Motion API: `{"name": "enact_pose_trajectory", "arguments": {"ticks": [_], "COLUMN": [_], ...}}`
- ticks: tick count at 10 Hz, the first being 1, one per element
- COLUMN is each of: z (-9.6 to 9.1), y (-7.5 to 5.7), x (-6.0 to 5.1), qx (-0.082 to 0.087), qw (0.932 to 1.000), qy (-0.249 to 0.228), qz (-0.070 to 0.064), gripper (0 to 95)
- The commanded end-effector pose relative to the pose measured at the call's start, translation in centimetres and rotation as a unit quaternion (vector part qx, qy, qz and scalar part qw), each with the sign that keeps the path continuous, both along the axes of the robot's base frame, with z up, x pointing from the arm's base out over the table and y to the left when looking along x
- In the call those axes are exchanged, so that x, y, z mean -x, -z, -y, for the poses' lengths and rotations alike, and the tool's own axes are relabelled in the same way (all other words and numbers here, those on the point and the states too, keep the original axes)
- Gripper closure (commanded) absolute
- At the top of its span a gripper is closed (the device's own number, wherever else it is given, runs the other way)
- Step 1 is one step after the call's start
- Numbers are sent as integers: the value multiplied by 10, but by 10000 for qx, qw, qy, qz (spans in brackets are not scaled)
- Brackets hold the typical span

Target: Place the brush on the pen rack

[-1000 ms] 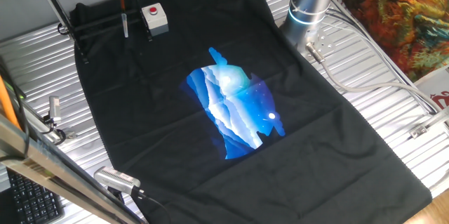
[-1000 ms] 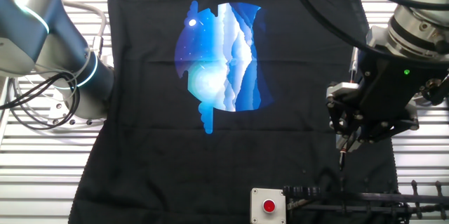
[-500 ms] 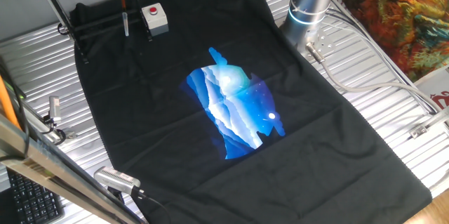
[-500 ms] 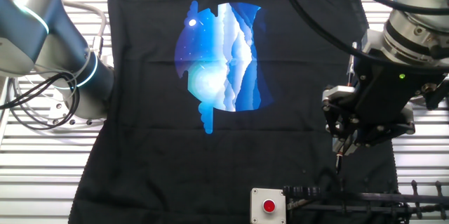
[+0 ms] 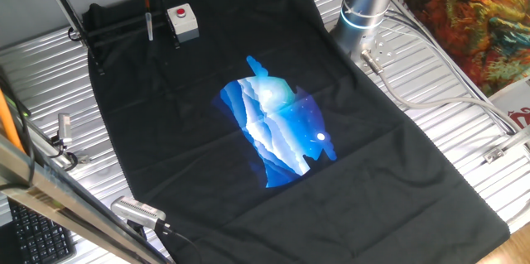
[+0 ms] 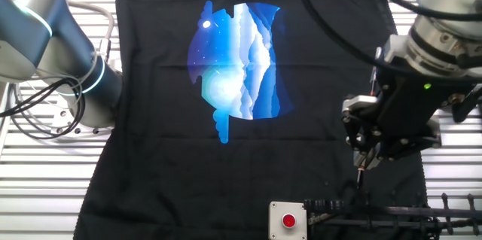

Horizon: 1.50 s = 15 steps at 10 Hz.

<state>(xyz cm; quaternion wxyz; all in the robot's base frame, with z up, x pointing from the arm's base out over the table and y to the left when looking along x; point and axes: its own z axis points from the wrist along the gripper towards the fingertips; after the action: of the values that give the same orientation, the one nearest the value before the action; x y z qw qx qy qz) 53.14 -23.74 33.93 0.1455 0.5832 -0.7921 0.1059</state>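
Carrying the thin orange-red brush with silver-grey end (image 5: 148,17) upright, pinched in the black two-finger gripper (image 6: 364,162), just above the black metal rod pen rack (image 5: 99,28). Step in hand, by judgement: lining the brush up with the rack. Next move: settle the brush across the bar, then let go.

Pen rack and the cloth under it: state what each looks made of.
Pen rack: thin black rods, probably painted or coated metal; matte, straight and spindly. Cloth: black fabric, apparently a T-shirt, matte with soft wrinkles and a glossy-looking blue printed graphic. It lies on ribbed silvery metal tabletop.
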Motion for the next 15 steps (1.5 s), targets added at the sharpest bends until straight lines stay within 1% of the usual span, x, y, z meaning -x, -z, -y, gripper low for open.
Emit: {"name": "enact_pose_trajectory", "arguments": {"ticks": [1, 12, 15], "z": [0, 6, 8], "y": [0, 6, 8], "x": [0, -2, -1], "qx": [4, -69, -79], "qw": [10000, 10000, 9999], "qy": [-5, -21, -15], "qz": [-5, 60, 73], "gripper": [950, 950, 950]}}
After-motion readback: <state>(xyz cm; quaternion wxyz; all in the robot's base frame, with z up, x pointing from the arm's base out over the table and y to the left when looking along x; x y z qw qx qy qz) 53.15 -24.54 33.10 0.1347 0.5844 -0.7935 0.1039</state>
